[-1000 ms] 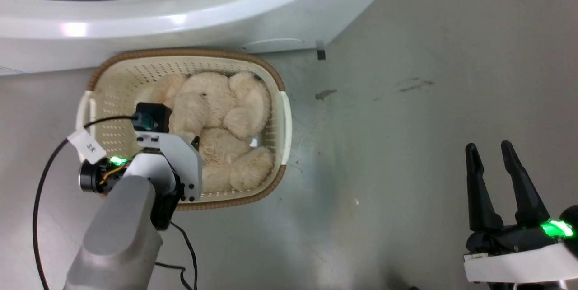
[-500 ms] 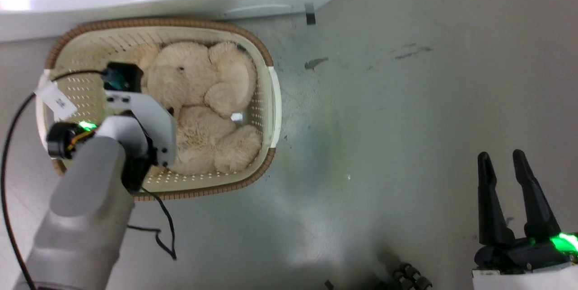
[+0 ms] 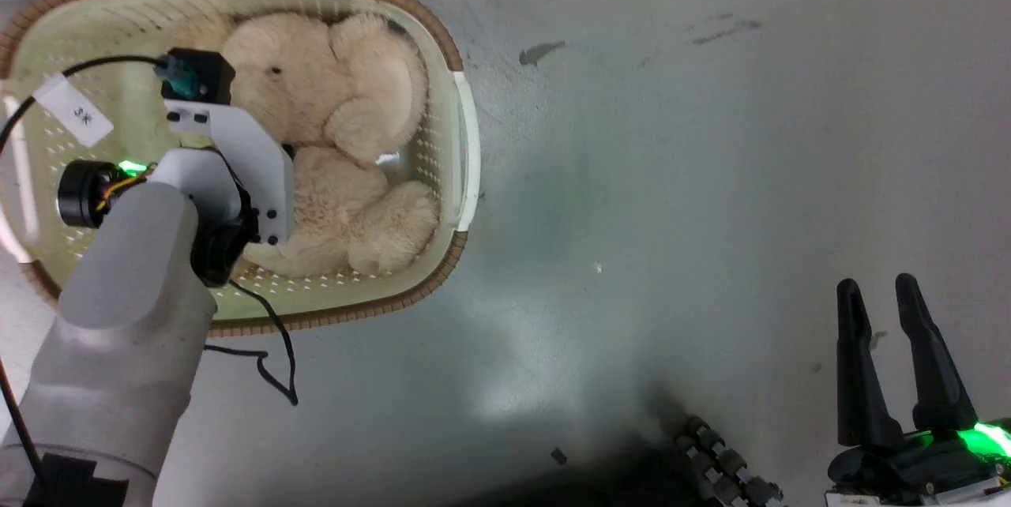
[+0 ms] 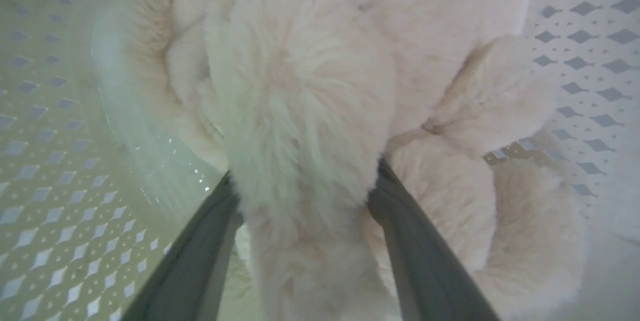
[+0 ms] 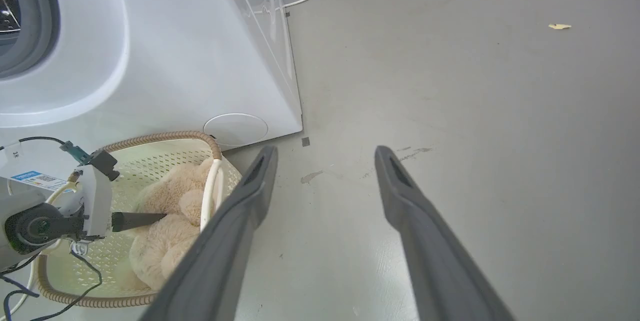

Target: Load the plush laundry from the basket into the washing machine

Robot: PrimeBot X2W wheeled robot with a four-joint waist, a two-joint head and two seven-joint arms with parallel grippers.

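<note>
left pincer [image 4: 305, 173] open at the plush teddy [image 3: 316, 96], load not yet begun

the teddy lies curled in the basket [image 3: 355, 309] on the floor [image 3: 671, 136] just in front of the washing machine [image 5: 175, 61]; the left pincer's fingers stand open on either side of a thick fold of fur, so the grasp, the lift, the carry and the drop into the drum are all left. the right pincer [image 3: 875, 283] hangs open over bare floor, well apart. in the head view the wrist hides the left fingers; the porthole is cut off at the right wrist view's edge, so whether the door is open can't be told.
</note>
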